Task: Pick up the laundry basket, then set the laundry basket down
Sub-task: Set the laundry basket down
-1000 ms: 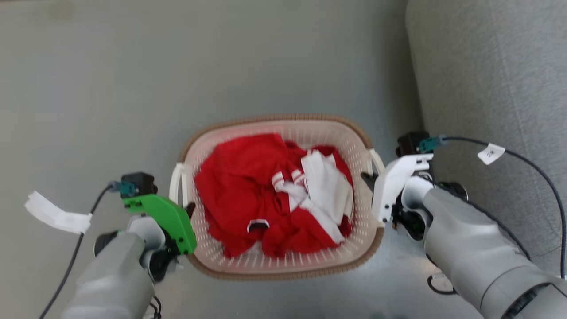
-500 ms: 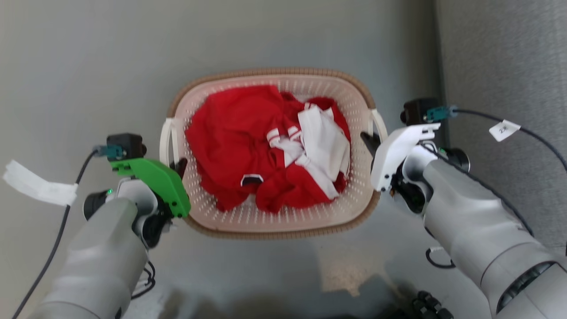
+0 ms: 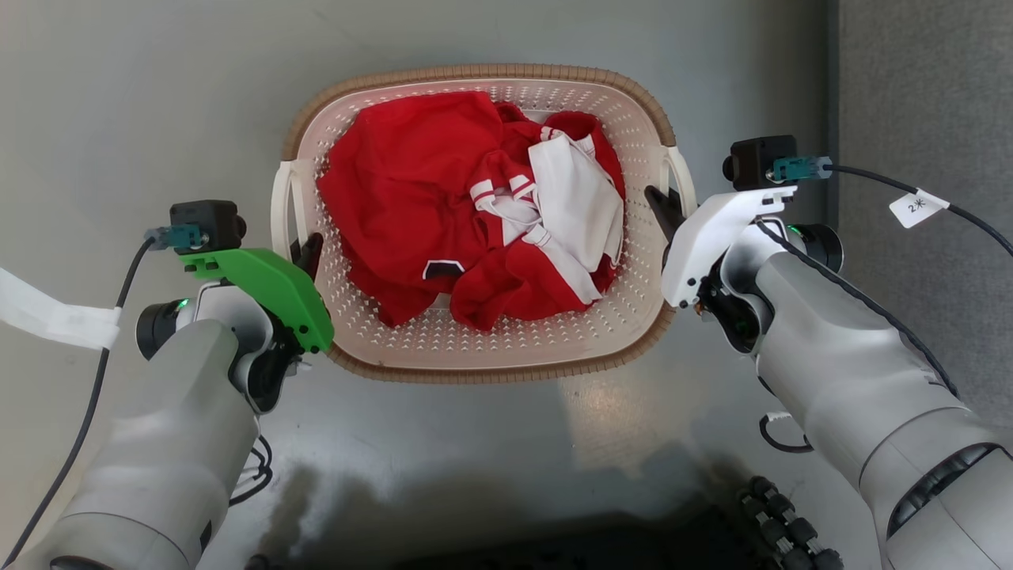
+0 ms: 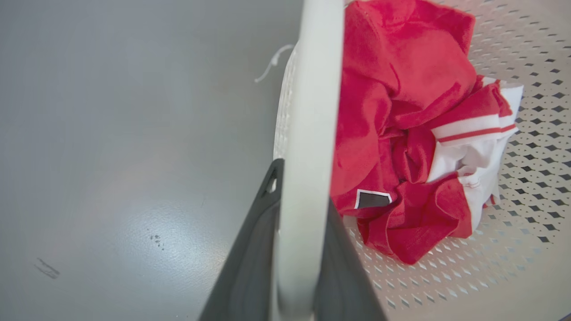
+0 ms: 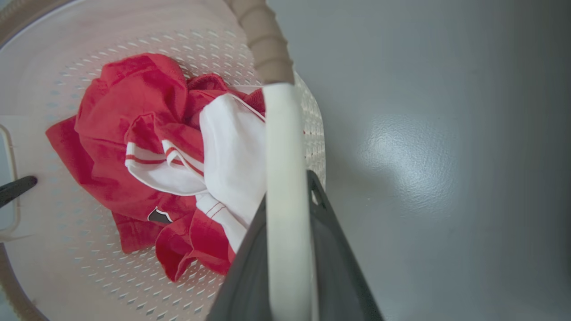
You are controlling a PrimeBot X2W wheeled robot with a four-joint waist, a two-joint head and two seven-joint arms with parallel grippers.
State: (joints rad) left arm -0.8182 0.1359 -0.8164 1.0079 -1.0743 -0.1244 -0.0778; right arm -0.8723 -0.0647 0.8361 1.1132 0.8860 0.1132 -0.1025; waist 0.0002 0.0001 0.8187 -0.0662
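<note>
left wrist cover (image 3: 269, 286): green | right wrist cover (image 3: 704, 237): white | forearms (image 3: 182, 443): grey | cables (image 3: 870, 176): black, tagged

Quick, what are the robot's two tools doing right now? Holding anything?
Left tool: closed on the left handle of the laundry basket.
Right tool: closed on the right handle of the laundry basket.

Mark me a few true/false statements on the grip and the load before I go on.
1. The left jaws close on either side of the laundry basket's left handle. True.
2. The right jaws hang open, clear of the basket. False: they clamp the right handle.
3. The basket holds blue towels. False: it holds red clothing and a white piece.
4. The basket's rim is brown. True.
5. The basket sits on a sofa. False: grey floor lies under it.
</note>
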